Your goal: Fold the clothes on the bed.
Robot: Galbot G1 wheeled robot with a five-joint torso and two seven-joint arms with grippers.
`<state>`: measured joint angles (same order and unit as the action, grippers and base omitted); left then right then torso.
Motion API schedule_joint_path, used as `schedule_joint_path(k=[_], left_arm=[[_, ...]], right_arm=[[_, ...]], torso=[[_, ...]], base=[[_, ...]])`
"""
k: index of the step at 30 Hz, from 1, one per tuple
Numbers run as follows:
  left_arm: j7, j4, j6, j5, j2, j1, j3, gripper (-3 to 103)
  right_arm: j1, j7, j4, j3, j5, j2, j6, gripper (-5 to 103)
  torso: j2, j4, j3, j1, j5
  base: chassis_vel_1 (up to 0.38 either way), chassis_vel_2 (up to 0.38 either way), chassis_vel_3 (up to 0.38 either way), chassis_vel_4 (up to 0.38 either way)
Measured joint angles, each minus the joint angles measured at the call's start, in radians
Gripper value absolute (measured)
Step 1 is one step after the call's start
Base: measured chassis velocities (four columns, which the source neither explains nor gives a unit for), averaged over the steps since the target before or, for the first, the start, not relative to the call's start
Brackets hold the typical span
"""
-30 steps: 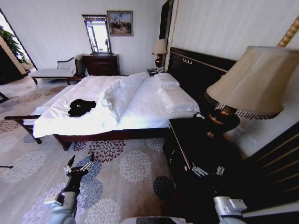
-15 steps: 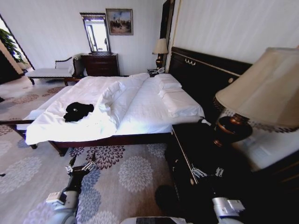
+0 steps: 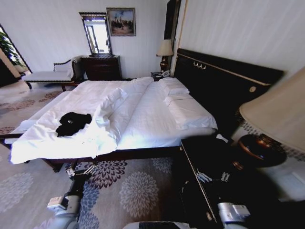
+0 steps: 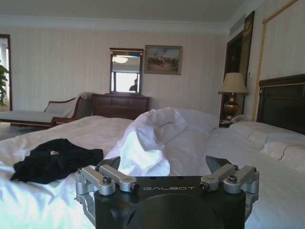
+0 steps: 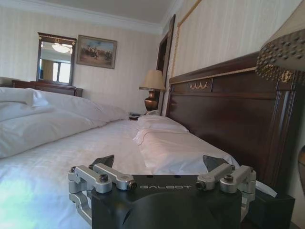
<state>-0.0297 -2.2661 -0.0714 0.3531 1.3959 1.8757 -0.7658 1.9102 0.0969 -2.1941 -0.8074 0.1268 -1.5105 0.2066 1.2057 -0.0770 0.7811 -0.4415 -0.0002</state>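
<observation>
The clothes lie as a crumpled black heap on the white duvet of the bed, near its foot corner on my left. My left gripper hangs open and empty over the carpet, just short of the bed's near edge. The left wrist view looks past the open left gripper at the clothes on the bed, beside a bunched fold of duvet. My right gripper is open over the dark nightstand. In the right wrist view the right gripper faces the bed and its pillows.
A dark nightstand with a large shaded lamp stands close on my right. The tall dark headboard runs along the right wall. A dresser with a mirror and a chaise stand at the far wall. Flowered carpet lies between me and the bed.
The whole head picture has shifted: the bed sits nearer and lower, and the lamp has slid toward the right edge. Both arms keep their pose with open fingers.
</observation>
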Motion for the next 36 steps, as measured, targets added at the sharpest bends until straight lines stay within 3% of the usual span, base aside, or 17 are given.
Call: schedule_joint_path(k=[14, 36], left_arm=[[-0.003, -0.011, 0.002, -0.011, 0.006, 0.012, 0.015, 100], [-0.013, -0.003, 0.015, -0.014, -0.014, -0.007, 0.035, 100]], right_arm=[[0.002, -0.014, 0.006, -0.001, -0.007, -0.003, -0.006, 100], [-0.005, -0.021, 0.014, -0.001, -0.017, -0.009, -0.016, 100]], torso=[[0.000, 0.0000, 0.000, 0.001, 0.0001], [0.000, -0.0001, 0.000, 0.000, 0.0001]], base=[[-0.075, 0.157, 0.091, -0.161], [0.019, 0.240, -0.011, -0.234]])
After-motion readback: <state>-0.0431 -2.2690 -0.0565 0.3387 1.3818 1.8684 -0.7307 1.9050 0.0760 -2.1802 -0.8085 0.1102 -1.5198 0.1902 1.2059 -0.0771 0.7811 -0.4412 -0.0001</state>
